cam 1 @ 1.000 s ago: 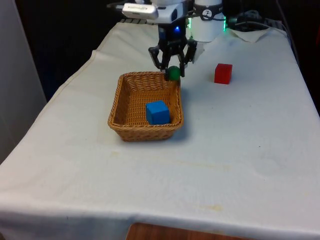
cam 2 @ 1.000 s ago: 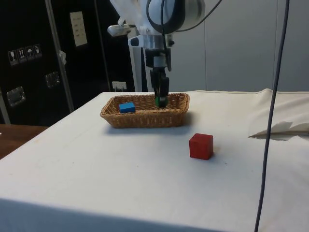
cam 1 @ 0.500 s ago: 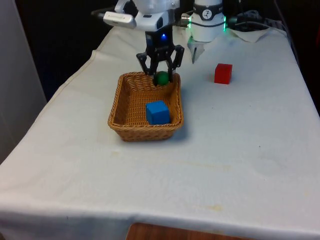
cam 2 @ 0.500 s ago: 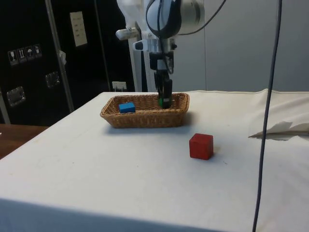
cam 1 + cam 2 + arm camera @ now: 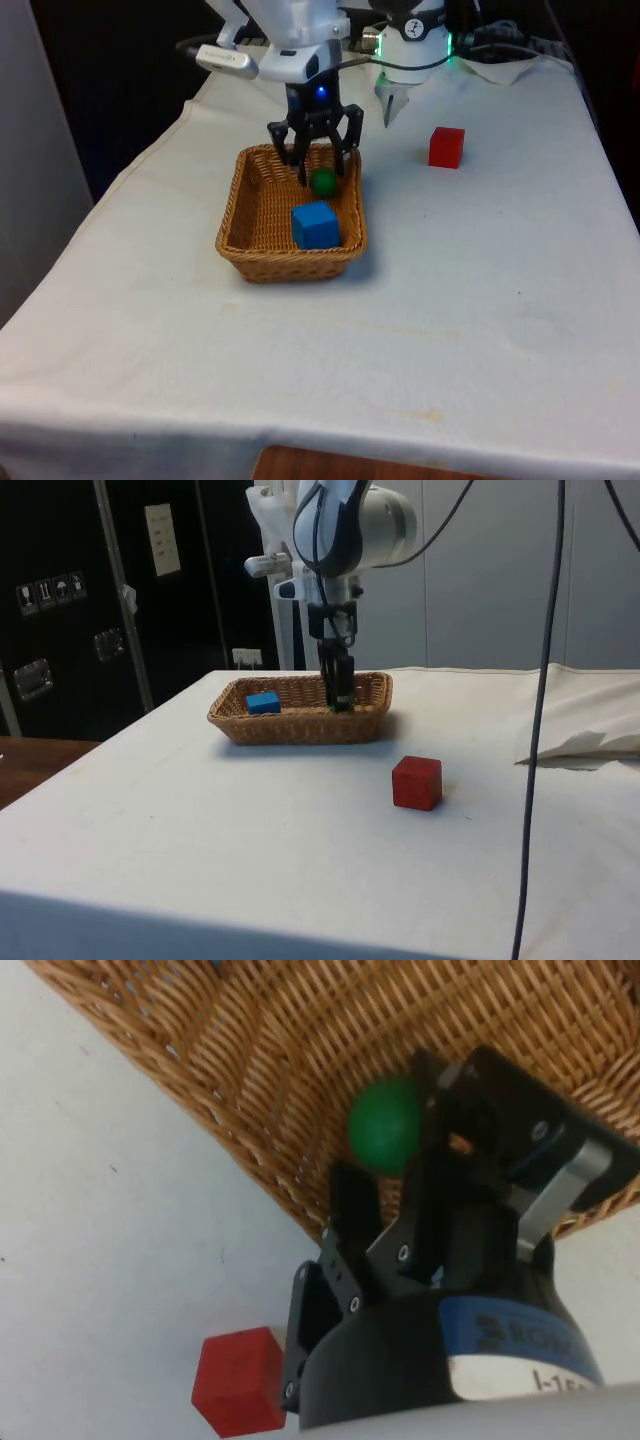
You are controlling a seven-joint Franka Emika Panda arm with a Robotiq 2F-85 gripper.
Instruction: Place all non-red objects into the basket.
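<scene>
Black two-finger gripper (image 5: 318, 170) over woven wicker basket (image 5: 243, 208), upper-centre front view; small green ball (image 5: 323, 182) held beside blue cube (image 5: 316, 224) (red cube (image 5: 446, 146) stays). Next: release, then retract upward.

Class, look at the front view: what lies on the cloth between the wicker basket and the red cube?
Nothing: in the front view, bare white cloth separates the basket and the red cube.

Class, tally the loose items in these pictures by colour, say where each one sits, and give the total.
Blue: 1, blue cube in the basket
Green: 1, green ball over the basket, at the gripper
Red: 1, red cube on the cloth
Total: 3
</scene>
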